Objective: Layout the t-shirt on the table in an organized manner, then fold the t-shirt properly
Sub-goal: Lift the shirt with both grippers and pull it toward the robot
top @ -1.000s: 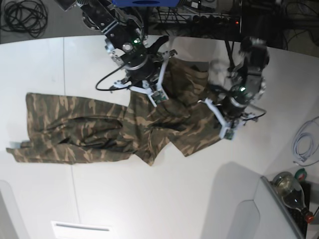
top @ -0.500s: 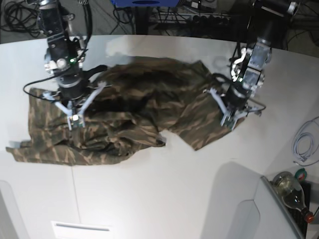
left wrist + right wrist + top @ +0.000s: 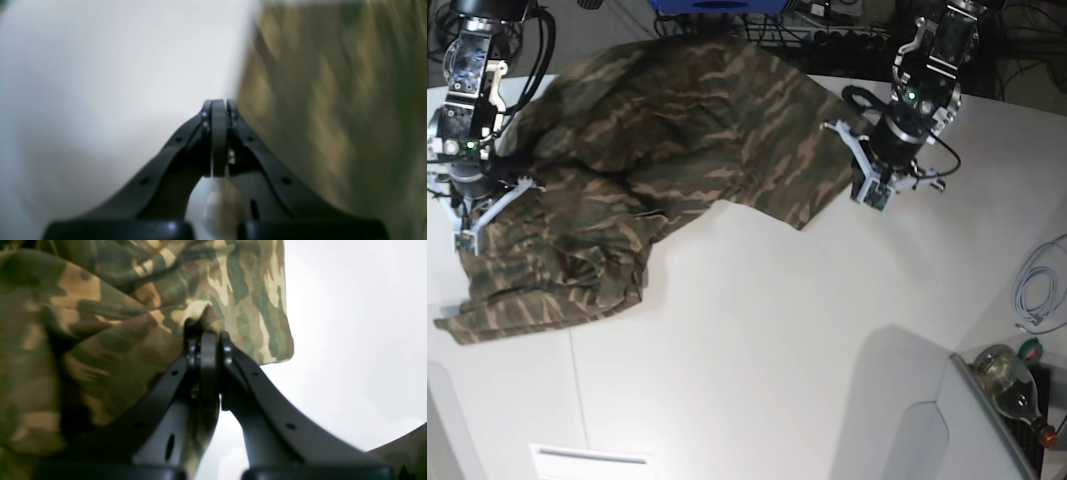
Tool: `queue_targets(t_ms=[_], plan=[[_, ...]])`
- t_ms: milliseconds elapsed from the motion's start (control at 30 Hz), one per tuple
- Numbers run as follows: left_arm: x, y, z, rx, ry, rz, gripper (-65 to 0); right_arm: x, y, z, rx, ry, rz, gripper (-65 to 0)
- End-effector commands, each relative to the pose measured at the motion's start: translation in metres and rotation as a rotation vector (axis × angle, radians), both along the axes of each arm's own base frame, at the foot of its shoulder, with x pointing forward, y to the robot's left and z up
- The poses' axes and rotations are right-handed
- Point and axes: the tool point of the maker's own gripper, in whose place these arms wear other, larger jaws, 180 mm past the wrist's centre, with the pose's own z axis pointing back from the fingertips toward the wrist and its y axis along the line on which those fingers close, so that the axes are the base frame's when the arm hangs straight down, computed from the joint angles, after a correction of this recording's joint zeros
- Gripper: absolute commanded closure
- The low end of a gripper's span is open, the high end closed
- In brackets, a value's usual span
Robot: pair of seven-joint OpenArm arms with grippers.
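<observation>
The camouflage t-shirt (image 3: 677,120) stretches across the far left half of the white table (image 3: 757,350), billowed up at the back and bunched at the left front. My right gripper (image 3: 469,228) is at the far left, shut on a fold of the t-shirt (image 3: 133,306); the wrist view shows cloth pinched at the right gripper (image 3: 206,335). My left gripper (image 3: 867,190) is at the shirt's right edge. In its blurred wrist view the left gripper (image 3: 218,101) is shut, and the t-shirt's (image 3: 333,100) edge meets its tips.
A glass bottle (image 3: 1007,375) and a coiled white cable (image 3: 1037,290) sit at the right edge. A grey panel (image 3: 927,430) stands at the front right. Cables and equipment lie behind the table's far edge. A thin dark seam (image 3: 572,400) crosses the tabletop.
My right gripper swept from the table's far middle to the far left, dragging the shirt open. My left gripper moved toward the far edge with the shirt's right edge.
</observation>
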Motion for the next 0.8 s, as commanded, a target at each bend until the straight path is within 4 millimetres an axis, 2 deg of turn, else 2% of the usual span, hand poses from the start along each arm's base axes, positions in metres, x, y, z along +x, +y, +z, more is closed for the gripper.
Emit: queue_targets(t_ms=[0, 67, 167, 267, 333, 400, 567, 700, 767], plan=[[0.017, -0.002, 0.015, -0.005, -0.06, 0.0, 0.0, 0.011, -0.003, 0.011, -0.011, -0.044, 0.016, -0.3], [0.034, -0.018, 0.015, -0.045, -0.078, 0.02, 0.0, 0.013, -0.004, 0.012, -0.013, -0.048, 0.016, -0.3], [0.048, -0.031, -0.01, -0.023, -0.023, 0.039, 0.0, 0.022, -0.005, 0.018, -0.014, -0.068, 0.015, -0.3], [0.042, -0.059, -0.036, 0.056, 0.032, -0.04, 0.0, 0.028, -0.017, 0.024, -0.044, -0.076, 0.014, -0.3], [0.034, -0.074, -0.041, 0.095, 0.038, -0.098, 0.0, 0.033, -0.025, 0.028, -0.058, -0.082, 0.012, -0.3], [0.021, -0.085, -0.048, 0.112, 0.053, -0.136, 0.0, 0.029, -0.042, 0.031, -0.066, -0.074, -0.036, -0.3], [0.003, -0.081, -0.058, 0.128, 0.088, -0.139, 0.0, 0.02, -0.075, 0.041, -0.075, -0.089, -0.145, -0.5], [-0.002, -0.079, -0.06, 0.129, 0.095, -0.137, 0.0, 0.018, -0.073, 0.034, -0.064, -0.073, -0.146, -1.4], [0.005, -0.083, -0.048, 0.117, 0.06, -0.137, 0.0, 0.018, -0.065, 0.025, -0.053, -0.046, -0.125, -7.8]])
